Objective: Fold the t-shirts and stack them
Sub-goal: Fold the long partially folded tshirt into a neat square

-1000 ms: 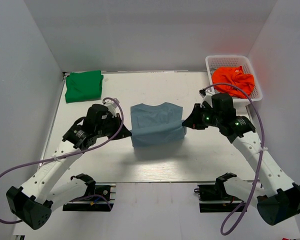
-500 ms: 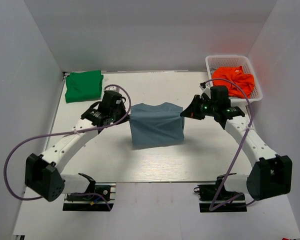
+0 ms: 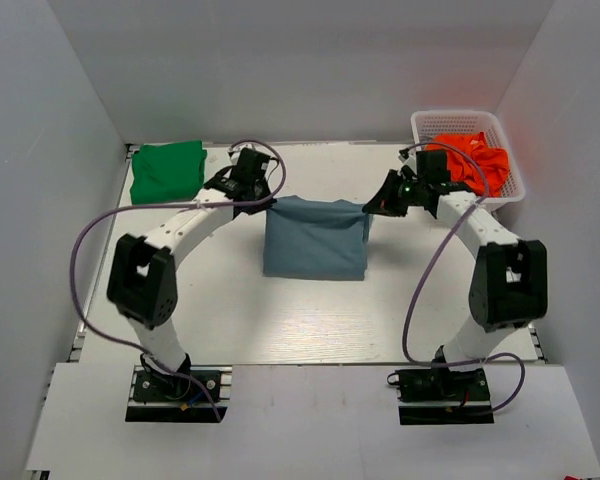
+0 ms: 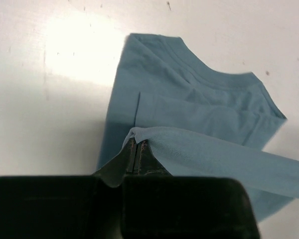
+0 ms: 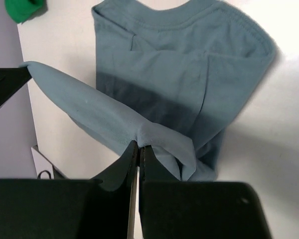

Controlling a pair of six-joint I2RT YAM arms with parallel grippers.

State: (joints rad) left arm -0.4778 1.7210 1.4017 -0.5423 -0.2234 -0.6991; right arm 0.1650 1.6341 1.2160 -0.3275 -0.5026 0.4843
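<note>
The slate-blue t-shirt [image 3: 315,238] lies mid-table with its far edge lifted and stretched between both grippers. My left gripper [image 3: 270,204] is shut on the shirt's left corner [image 4: 135,134]. My right gripper [image 3: 368,209] is shut on the right corner [image 5: 140,143]. The wrist views show the collar end [image 4: 199,79] lying flat on the table below the raised hem; it also shows in the right wrist view [image 5: 189,20]. The green t-shirt [image 3: 167,171] lies folded at the far left corner, and a bit of it shows in the right wrist view [image 5: 22,10].
A white basket [image 3: 500,130] at the far right holds an orange cloth [image 3: 470,160]. White walls enclose the table on three sides. Purple cables loop from both arms over the table.
Both grippers have carried the held edge of the blue shirt away from the arm bases toward the far side, folding it over the rest. The arms are now stretched out far.
</note>
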